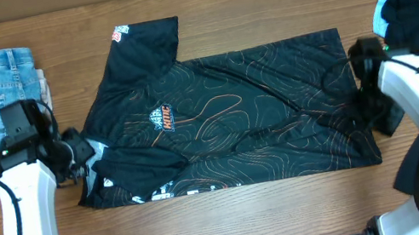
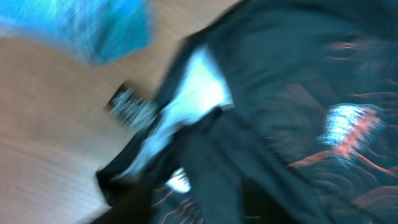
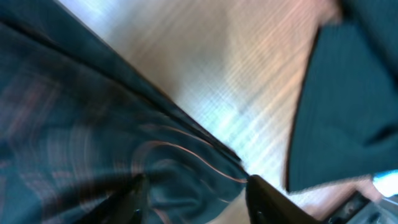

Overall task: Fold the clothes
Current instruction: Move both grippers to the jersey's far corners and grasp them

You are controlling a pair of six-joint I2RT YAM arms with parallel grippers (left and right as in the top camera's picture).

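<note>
Right gripper (image 3: pixel 196 190) shows fingers apart over the right hem of the jersey (image 1: pixel 235 113), which lies spread on the table (image 1: pixel 296 215); left gripper (image 1: pixel 81 157) sits at its left sleeve, jaws lost in blur.

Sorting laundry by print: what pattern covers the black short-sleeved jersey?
Thin orange contour lines across the black short-sleeved jersey, clearest in the overhead view.
</note>
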